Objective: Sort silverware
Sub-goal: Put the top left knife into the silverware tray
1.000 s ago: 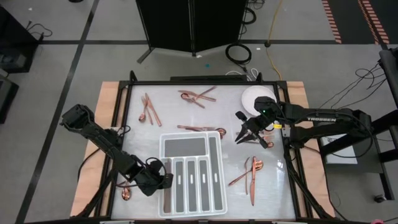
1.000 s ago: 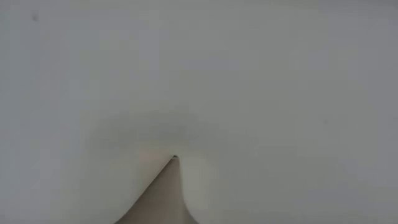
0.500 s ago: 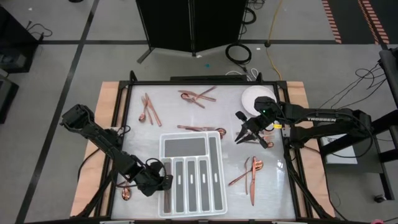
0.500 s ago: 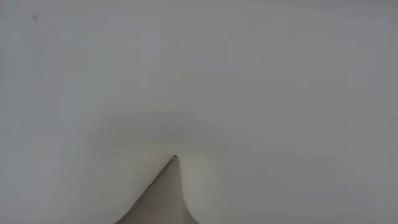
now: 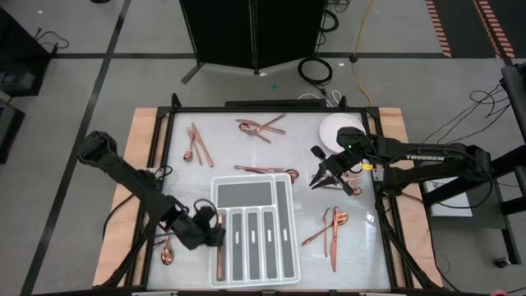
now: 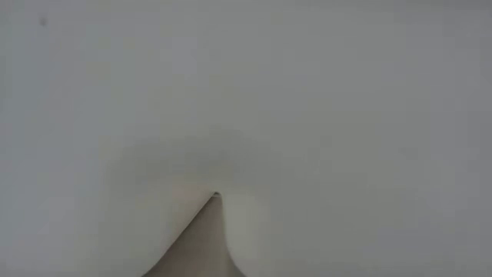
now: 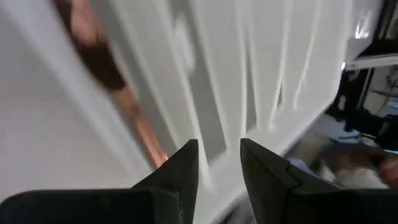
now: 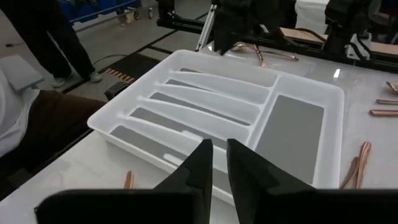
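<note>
The white divided tray lies at the table's near middle. One copper piece of silverware lies along its leftmost narrow slot, blurred in the left wrist view. My left gripper hovers open over the tray's left wall with nothing between its fingers. More copper silverware lies in loose groups on the table: far left, far middle, just beyond the tray and right of it. My right gripper waits above the table by the tray's far right corner, a narrow gap between its bare fingertips.
A round white plate sits at the far right. A lone copper spoon lies left of the tray under my left arm. A black frame rims the table. A person stands at the table's near side. The low view shows only a brownish pointed shape against pale grey.
My left gripper has risen and drawn back a little from the tray's leftmost slot, rolling at the wrist. The copper piece stays behind in that slot, let go and now uncovered.
</note>
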Action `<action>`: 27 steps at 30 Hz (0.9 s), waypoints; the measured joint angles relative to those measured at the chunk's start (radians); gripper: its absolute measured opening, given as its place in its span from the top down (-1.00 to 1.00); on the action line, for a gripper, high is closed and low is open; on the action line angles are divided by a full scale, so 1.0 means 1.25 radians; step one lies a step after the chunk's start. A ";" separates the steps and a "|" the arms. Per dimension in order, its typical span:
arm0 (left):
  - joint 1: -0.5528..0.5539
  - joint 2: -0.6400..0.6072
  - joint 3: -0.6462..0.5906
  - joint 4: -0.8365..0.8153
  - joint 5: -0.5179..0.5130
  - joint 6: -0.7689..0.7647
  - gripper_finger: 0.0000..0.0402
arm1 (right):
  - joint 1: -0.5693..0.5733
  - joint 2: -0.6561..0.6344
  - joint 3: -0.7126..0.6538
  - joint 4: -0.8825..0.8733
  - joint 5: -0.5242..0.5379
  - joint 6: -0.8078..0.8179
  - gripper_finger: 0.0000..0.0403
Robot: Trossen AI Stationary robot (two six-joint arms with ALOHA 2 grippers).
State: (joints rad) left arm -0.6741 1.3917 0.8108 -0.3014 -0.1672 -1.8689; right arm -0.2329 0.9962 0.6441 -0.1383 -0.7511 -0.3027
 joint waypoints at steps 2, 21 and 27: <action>0.031 -0.021 0.000 -0.037 -0.071 0.112 0.40 | 0.000 0.001 0.000 0.002 0.009 -0.001 0.81; 0.686 -0.052 0.027 -0.070 0.103 1.101 0.40 | -0.001 0.040 0.000 0.024 0.367 0.101 0.81; 0.888 -0.052 0.108 -0.309 0.129 1.098 0.40 | -0.022 0.132 0.000 0.055 0.372 0.085 0.81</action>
State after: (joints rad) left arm 0.4362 1.3264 0.9455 -0.6875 -0.0059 -0.4961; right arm -0.2603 1.1615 0.6445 -0.0701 -0.2856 -0.1971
